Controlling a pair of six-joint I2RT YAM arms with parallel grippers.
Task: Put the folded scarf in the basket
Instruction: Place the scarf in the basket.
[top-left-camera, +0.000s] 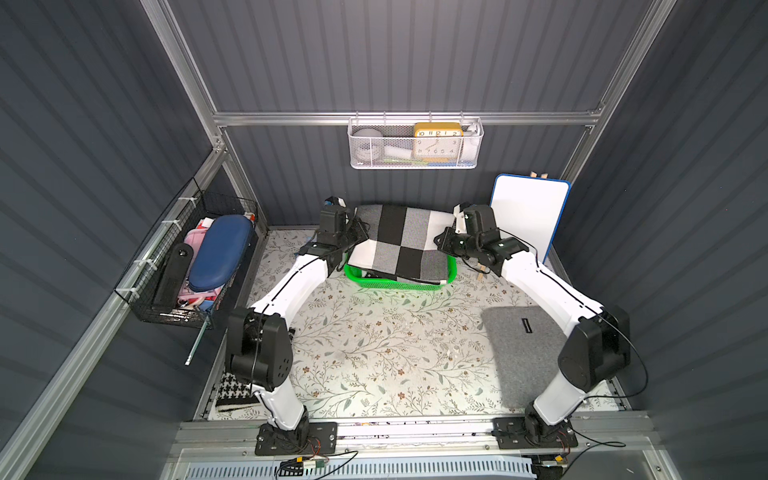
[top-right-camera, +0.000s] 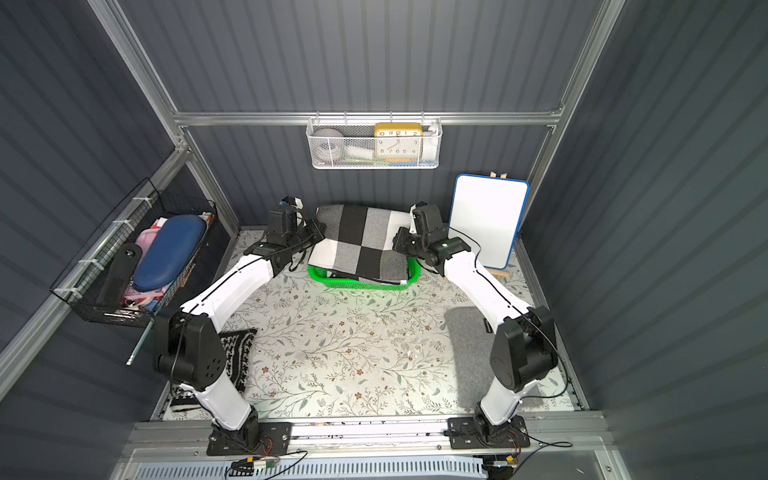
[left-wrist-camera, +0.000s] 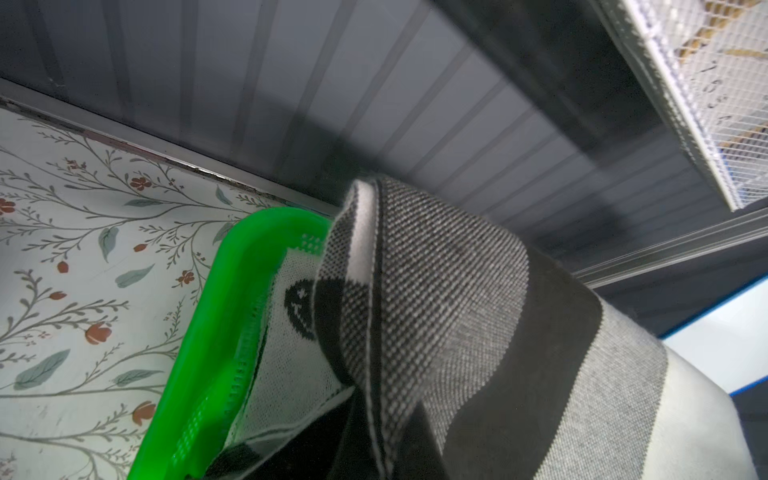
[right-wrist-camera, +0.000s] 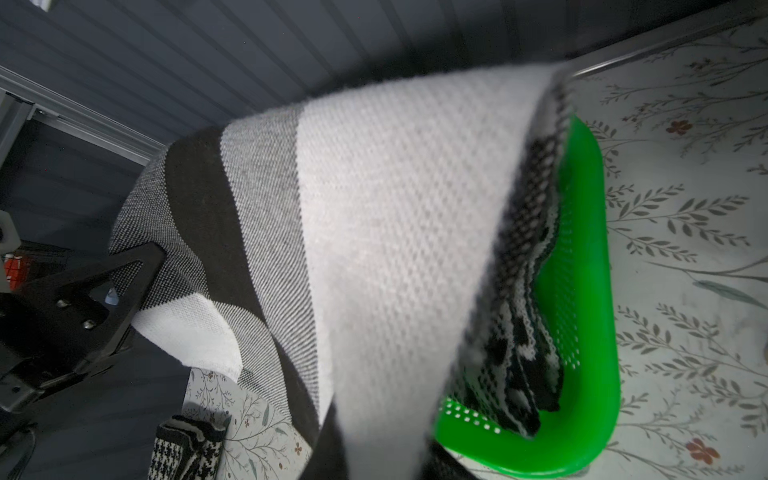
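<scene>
**Scarf** (top-left-camera: 399, 241): folded, checked in black, grey and white. It sits at the centre of both top views, held up over the basket (top-left-camera: 386, 284) and hiding all but its lower rim.

**Left hand** (top-left-camera: 359, 233): closed on the scarf's left edge.

**Right hand** (top-left-camera: 441, 242): closed on its right edge.

**Basket contents:** a black-and-white patterned knit (right-wrist-camera: 519, 353) lies inside.

**Status:** the scarf is lifted and carried over the basket, but not yet inside it or released. By my reckoning it remains to lower it between the walls and open both hands.

**Writing:**
- Clock (top-left-camera: 437, 141), upper centre: the numerals are legible.
- Tag (top-left-camera: 527, 325) on the grey mat (top-left-camera: 515, 365), lower right: too small to read.
- Whiteboard (top-left-camera: 528, 216): blank.
- No brand can be made out.
</scene>
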